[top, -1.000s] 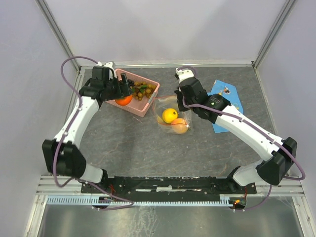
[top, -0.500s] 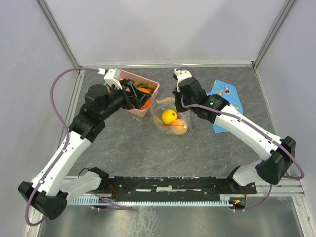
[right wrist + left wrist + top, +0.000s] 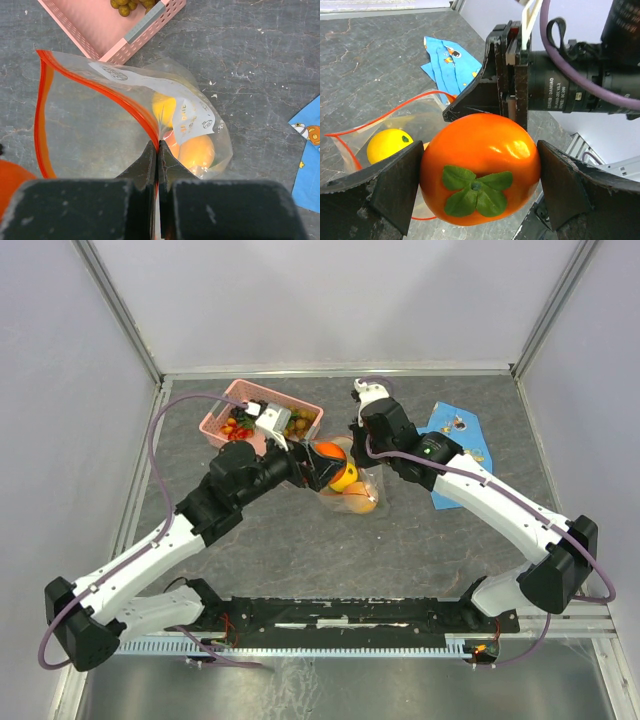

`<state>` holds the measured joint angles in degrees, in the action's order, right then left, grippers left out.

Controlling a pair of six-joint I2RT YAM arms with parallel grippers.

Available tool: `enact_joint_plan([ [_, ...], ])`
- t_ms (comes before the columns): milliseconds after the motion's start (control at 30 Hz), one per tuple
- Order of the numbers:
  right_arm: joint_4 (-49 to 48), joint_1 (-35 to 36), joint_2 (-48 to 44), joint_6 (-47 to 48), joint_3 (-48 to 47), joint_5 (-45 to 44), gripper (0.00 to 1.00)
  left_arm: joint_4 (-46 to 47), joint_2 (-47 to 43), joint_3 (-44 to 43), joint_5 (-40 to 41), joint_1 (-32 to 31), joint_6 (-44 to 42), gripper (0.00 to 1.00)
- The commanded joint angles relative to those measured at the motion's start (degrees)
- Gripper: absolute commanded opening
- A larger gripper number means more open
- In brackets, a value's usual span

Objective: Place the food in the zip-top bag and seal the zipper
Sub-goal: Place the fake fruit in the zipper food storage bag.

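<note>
My left gripper (image 3: 479, 180) is shut on an orange round fruit (image 3: 480, 167) with a green leaf cap and holds it over the open mouth of the clear zip-top bag (image 3: 385, 130); the fruit (image 3: 328, 462) also shows from above. My right gripper (image 3: 158, 150) is shut on the bag's red zipper rim (image 3: 125, 100) and holds the mouth open. Inside the bag lie a yellow lemon (image 3: 389, 144) and an orange fruit (image 3: 197, 152). The grape bunch (image 3: 298, 422) and red cherries (image 3: 237, 424) sit in the pink basket (image 3: 218, 408).
A blue printed cloth (image 3: 455, 430) lies to the right of the bag, under the right arm. The pink lattice basket stands at the back left of the bag. Grey walls and metal rails close in the table.
My left gripper has lifted the orange fruit out of the pink basket and carried it right, to above the bag's mouth. The right gripper has stayed on the bag's rim.
</note>
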<state>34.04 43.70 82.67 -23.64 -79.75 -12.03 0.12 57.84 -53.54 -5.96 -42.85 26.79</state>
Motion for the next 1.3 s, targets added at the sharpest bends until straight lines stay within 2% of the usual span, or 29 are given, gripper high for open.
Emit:
enact_joint_plan([
  [0, -2.67, -0.19, -1.82, -1.79, 0.11, 0.6, 0.02, 9.53, 1.1, 2.81, 4.62, -2.01, -4.98, 0.71],
  [100, -2.58, -0.19, -1.82, -2.26, 0.29, 1.14, 0.02, 11.33, 3.25, 3.63, 5.88, -2.59, -6.6, 0.72],
  [300, -2.63, -0.2, -2.47, -3.08, 0.84, 1.4, 0.02, 7.06, 7.93, 2.58, 8.85, -3.52, -9.4, 0.74],
  [667, -2.75, -0.17, -2.82, -3.79, 1.05, 2.21, 0.01, -1.69, 13.43, -0.01, 21.55, -4.34, -9.26, 0.81],
  [967, -3.34, -0.18, -3.15, -4.81, 1.41, 3.5, 0.02, -6.57, 18.96, -4.17, 28.68, -5.31, -1.64, 0.85],
  [1100, -3.72, -0.24, -3.16, -5.31, 1.89, 4.11, 0.02, -10.43, 20.91, -6.92, 31.72, -6.72, 1.4, 0.91],
  [1267, -4.2, -0.2, -3.06, -5.76, 2.19, 4.46, 0.02, -13.65, 21.86, -8.13, 33.82, -7.43, 4.9, 0.92],
])
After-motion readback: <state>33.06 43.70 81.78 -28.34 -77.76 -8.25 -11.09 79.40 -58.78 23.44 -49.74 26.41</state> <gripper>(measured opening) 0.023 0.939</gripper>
